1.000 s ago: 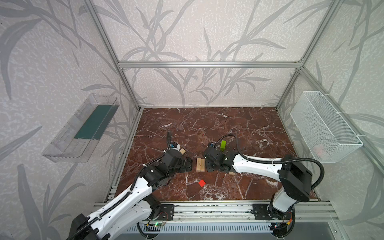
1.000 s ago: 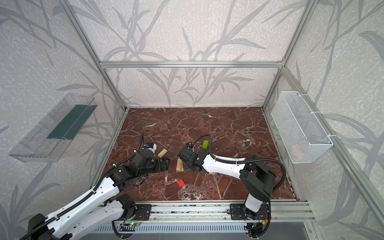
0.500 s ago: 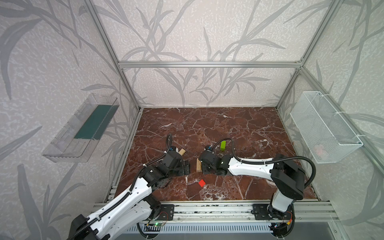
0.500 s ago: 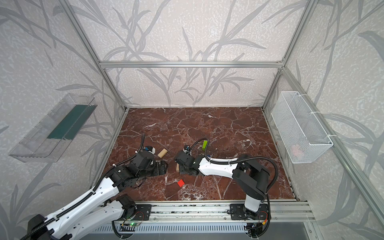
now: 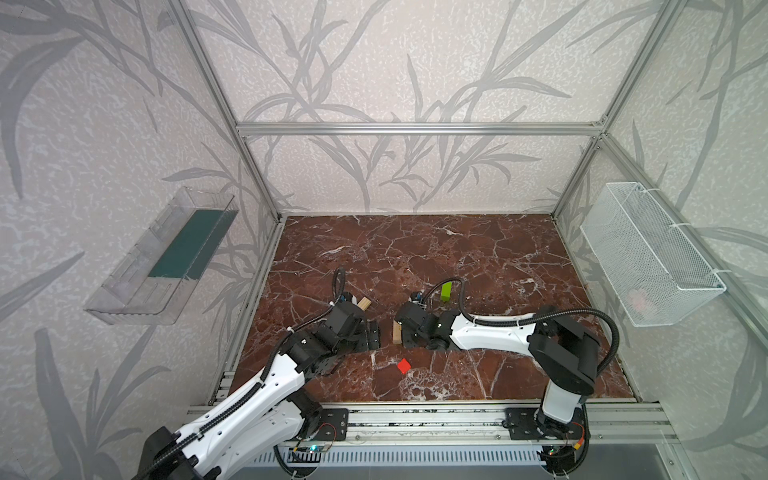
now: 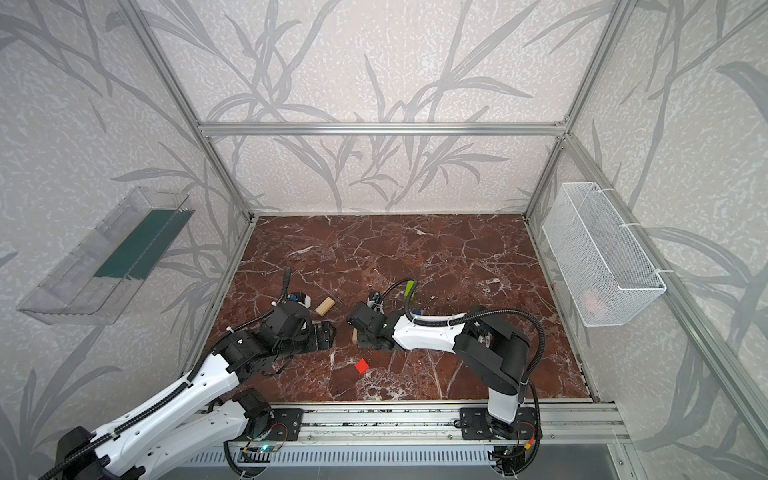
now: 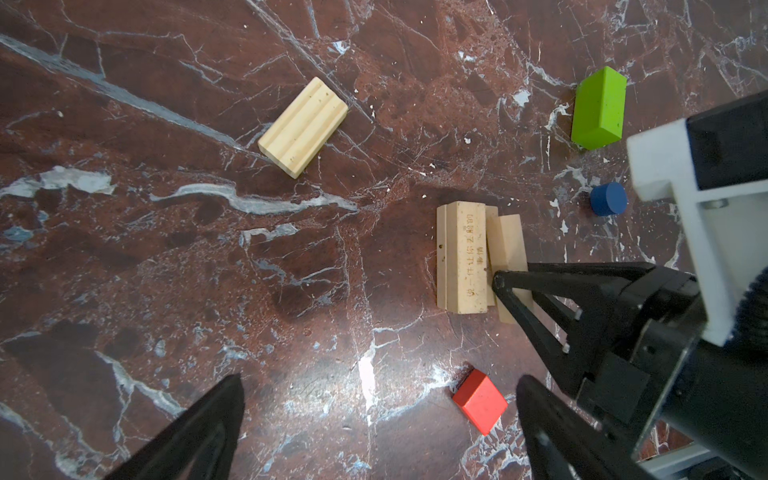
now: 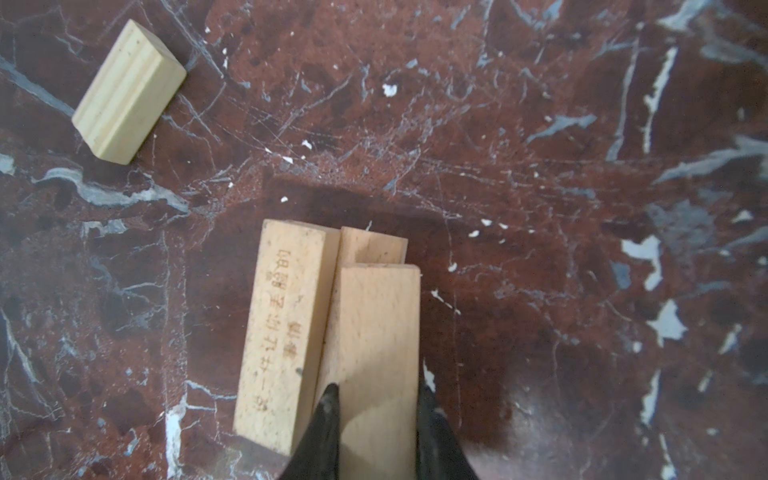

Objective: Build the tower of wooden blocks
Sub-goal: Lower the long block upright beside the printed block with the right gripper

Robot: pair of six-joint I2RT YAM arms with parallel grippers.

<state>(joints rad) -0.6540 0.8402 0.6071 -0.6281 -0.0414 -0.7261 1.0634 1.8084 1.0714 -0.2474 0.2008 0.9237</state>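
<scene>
1. The red cube (image 5: pixel 403 365) lies near the desk's (image 5: pixel 498 257) front edge.
2. Behind it, the left gripper (image 5: pixel 372 334) gapes wide and empty; the right gripper (image 8: pixel 376 390) pinches a pale plank (image 8: pixel 374 324) against the plank stack (image 7: pixel 461 257).
3. The clear wall bin (image 5: pixel 124 299) holds a dark-green slab (image 5: pixel 187 245); the wire basket (image 5: pixel 648 249) holds something pink (image 5: pixel 638 297).

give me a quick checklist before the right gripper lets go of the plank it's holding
1. Right gripper shut on the plain plank: ok.
2. Plain plank lying alongside the inscribed plank: ok.
3. Plain plank seated flat on the lower plank: cannot tell.
4. Left gripper open and apart from the planks: ok.
5. Red cube, green block and blue piece apart from the planks: ok.
</scene>
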